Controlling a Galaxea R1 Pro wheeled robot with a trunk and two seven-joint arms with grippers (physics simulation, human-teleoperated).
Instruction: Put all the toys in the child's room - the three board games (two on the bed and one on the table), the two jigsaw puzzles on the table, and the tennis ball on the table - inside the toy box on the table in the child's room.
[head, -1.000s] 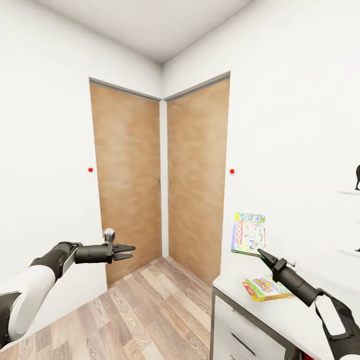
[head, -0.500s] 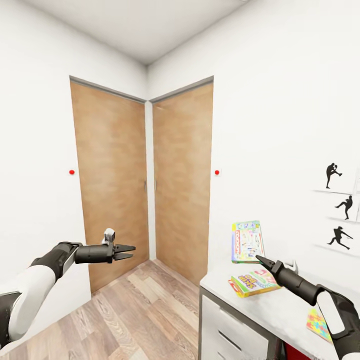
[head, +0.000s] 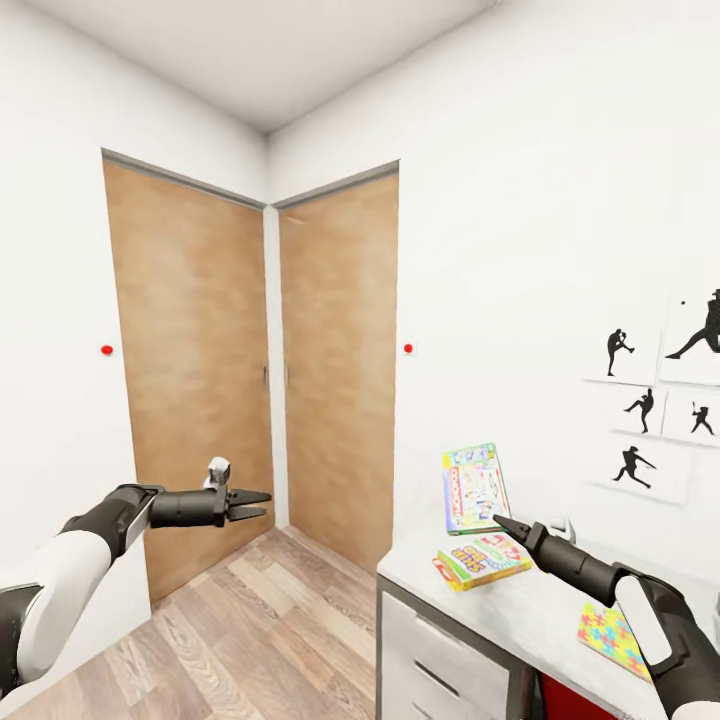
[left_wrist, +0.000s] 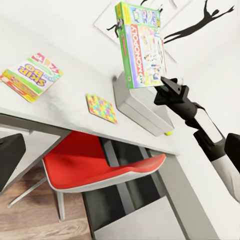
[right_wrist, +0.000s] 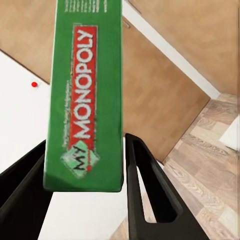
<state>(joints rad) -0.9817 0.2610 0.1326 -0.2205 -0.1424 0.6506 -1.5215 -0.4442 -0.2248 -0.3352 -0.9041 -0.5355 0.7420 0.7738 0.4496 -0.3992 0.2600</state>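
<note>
A green "My Monopoly" board game (head: 474, 488) is held upright above the surface (head: 520, 610) by the right gripper (head: 500, 522), whose two dark fingers (right_wrist: 145, 192) are seen clamped on either side of the box's lower edge in the right wrist view. A second board game, printed "SKIP-BO" (head: 481, 561), lies flat on the pale surface just below the held box, near the surface's left end. Further right on the surface a jigsaw puzzle (head: 607, 636) of coloured pieces lies flat. In the left wrist view the light grey toy box (left_wrist: 137, 106) is seen standing on the surface just beyond the puzzle, with a small yellow-green tennis ball (left_wrist: 169, 133) beside its far corner and a red chair (left_wrist: 95, 165) tucked under the surface. The left gripper (head: 256, 504) is held out over the wood floor (head: 250, 630), well to the left of the surface, its fingers wide open and holding nothing. Two brown wardrobe doors (head: 335, 360) meet in the far corner, and black sports silhouettes (head: 640, 405) hang on the right wall.
</note>
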